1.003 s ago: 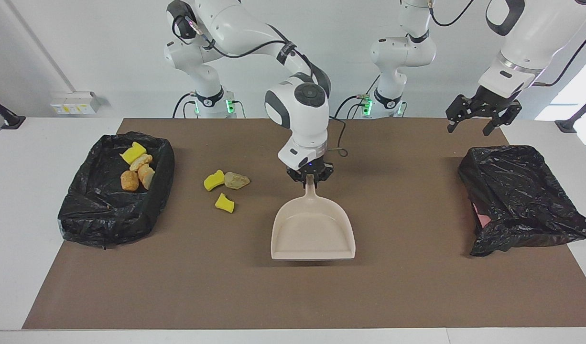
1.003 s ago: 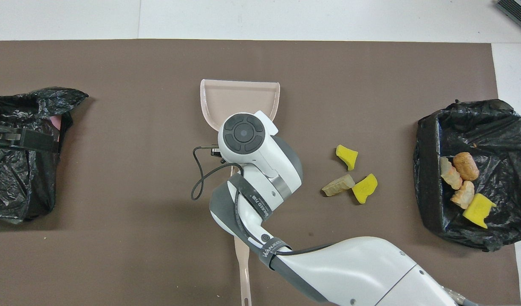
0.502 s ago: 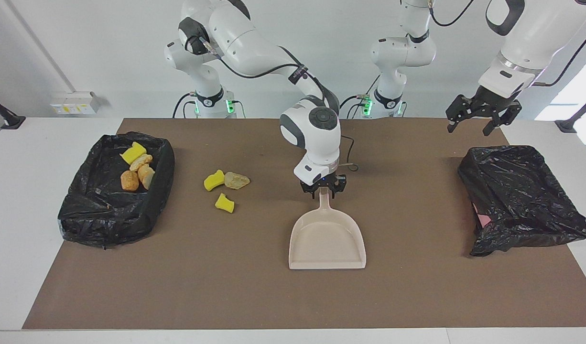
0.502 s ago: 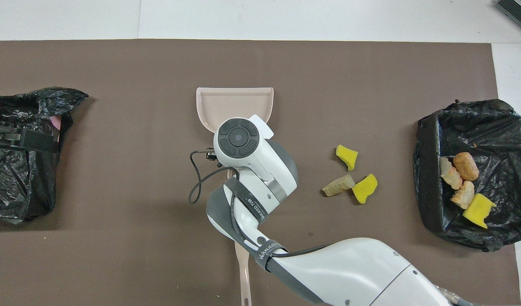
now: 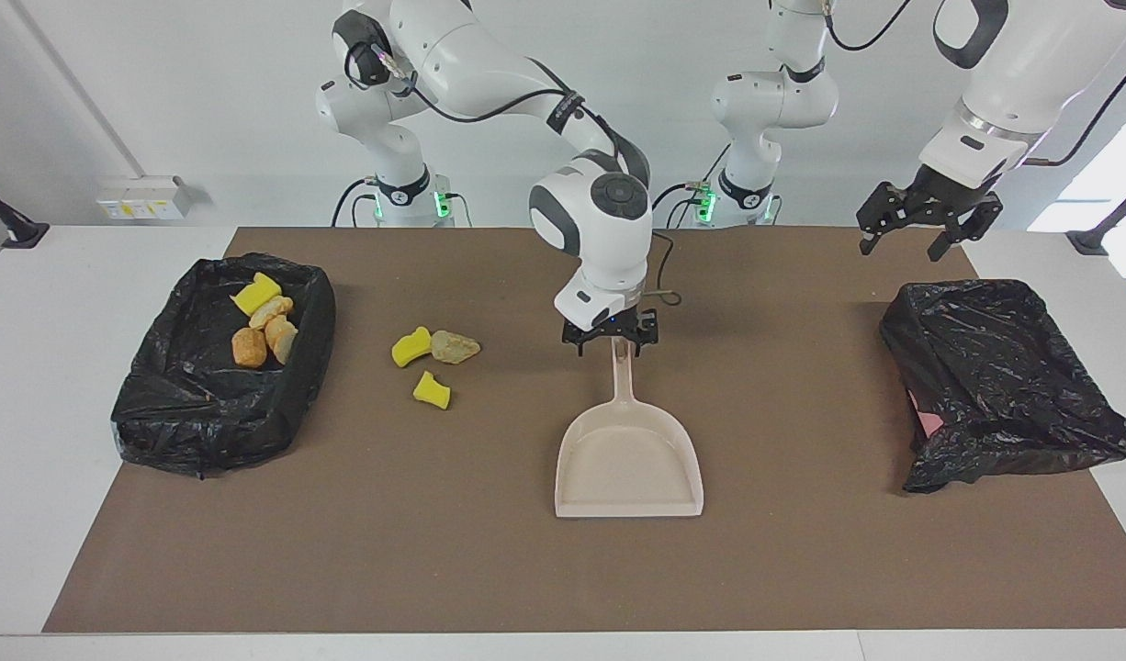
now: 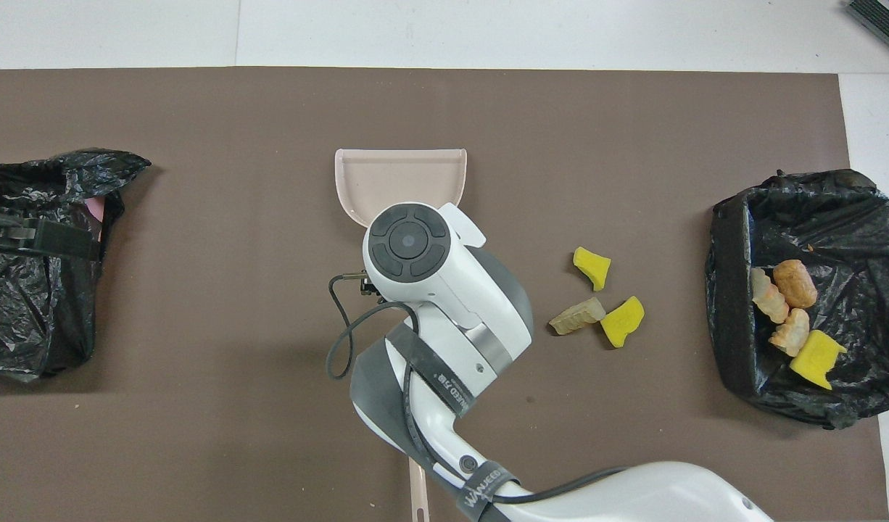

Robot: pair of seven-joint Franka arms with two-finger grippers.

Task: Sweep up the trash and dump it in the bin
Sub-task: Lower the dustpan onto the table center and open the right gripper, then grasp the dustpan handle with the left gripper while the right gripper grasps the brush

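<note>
Facing view first: the right gripper point(image 5: 611, 336) hung just over the end of the dustpan point(image 5: 629, 454) handle, its fingers spread to either side of that tip and, as far as I could judge, gripping nothing. The pan lay flat on the mat, its long axis running toward the robots and its mouth pointing away from them. The loose trash point(image 5: 432, 358), three pieces, lay on the mat beside the pan toward the right arm's end of the table, between the pan and the bin point(image 5: 315, 303), which held four pieces. So the pieces sat off the pan's side, not at its mouth, and the right arm was much the nearer. The left gripper point(image 5: 926, 225) waited with fingers apart, holding nothing, over the corner near the black bag point(image 5: 1004, 386).

Overhead view: the right arm's wrist covered the handle, so I couldn't read the jaws. The loose trash point(image 6: 597, 301) lay well apart from the dustpan point(image 6: 399, 174), with the bin point(image 6: 727, 290) past it.
</note>
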